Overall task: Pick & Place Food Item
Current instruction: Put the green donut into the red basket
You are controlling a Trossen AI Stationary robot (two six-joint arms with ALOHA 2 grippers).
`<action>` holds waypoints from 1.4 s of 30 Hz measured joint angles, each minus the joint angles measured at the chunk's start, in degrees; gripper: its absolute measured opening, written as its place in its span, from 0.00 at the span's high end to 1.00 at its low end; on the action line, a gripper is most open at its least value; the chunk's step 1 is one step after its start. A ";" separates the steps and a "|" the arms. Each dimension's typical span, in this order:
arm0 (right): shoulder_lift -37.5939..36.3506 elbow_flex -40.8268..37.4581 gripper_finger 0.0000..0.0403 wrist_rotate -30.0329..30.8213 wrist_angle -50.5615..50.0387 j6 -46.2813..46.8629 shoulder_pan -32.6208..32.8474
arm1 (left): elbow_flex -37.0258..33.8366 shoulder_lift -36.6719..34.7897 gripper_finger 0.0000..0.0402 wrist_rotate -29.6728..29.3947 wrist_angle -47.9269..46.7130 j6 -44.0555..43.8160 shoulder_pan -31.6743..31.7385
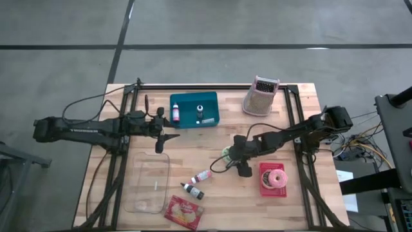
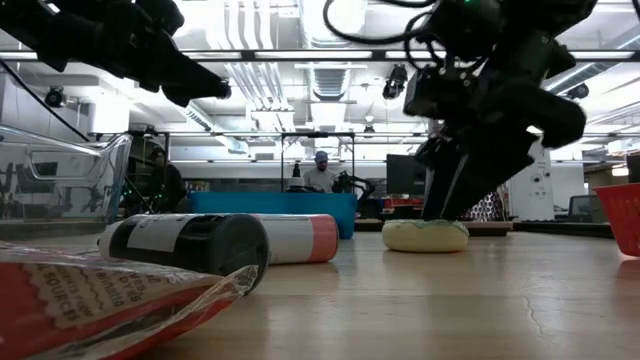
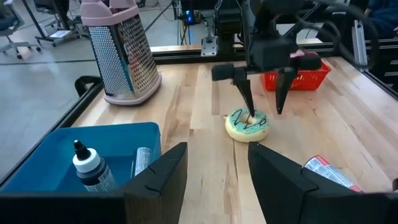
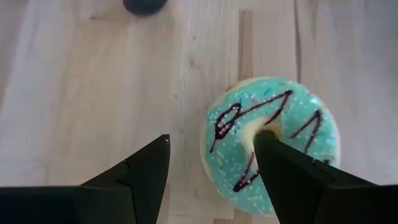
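A doughnut with teal icing and dark drizzle point(image 4: 273, 134) lies flat on the wooden table right of centre; it also shows in the high view point(image 1: 227, 153), the low view point(image 2: 425, 236) and the left wrist view point(image 3: 247, 124). My right gripper point(image 4: 211, 140) is open right over it, fingers pointing down, one fingertip at the hole and the other outside the rim. My left gripper point(image 3: 217, 165) is open and empty above the table left of centre point(image 1: 163, 142), near the teal tray. My right gripper comes at the doughnut from above, pointing down. One fingertip point(image 4: 264, 146) stands at the doughnut's hole point(image 3: 251, 118), the other point(image 4: 160, 146) outside its rim over bare wood. I cannot tell whether the fingertip touches the doughnut, which lies flat on the table.
A teal tray point(image 1: 209, 103) with small bottles and a pink grater point(image 1: 259, 95) stand at the far side. A red basket holding a pink doughnut point(image 1: 273, 179) is beside the right gripper. A clear glass dish point(image 1: 149, 183), two bottles point(image 1: 202, 175) and a snack packet point(image 1: 183, 212) lie near the front.
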 joint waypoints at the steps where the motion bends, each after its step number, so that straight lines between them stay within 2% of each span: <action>1: 0.61 0.27 0.43 0.01 0.12 -0.02 0.00 | 0.00 -0.10 0.57 0.00 -0.06 0.00 0.00; 11: 6.59 2.85 0.44 0.27 0.19 -0.75 0.00 | 0.00 -0.23 0.57 -0.15 -0.02 0.09 0.02; 16: 7.85 3.60 0.49 2.90 -0.08 -1.15 0.35 | 0.00 -0.10 0.57 -0.13 -0.11 0.17 0.02; 20: 7.61 4.07 0.61 3.65 -1.24 -0.58 0.38 | 0.00 0.05 0.57 -0.13 -0.08 0.19 0.02; 28: 7.47 5.74 0.95 4.81 -5.62 0.93 0.44 | 0.00 0.11 0.57 -0.14 -0.08 0.17 0.02; 42: 7.38 16.28 0.97 9.16 -20.85 1.57 4.71 | 0.00 0.12 0.57 -0.61 -0.11 0.22 0.02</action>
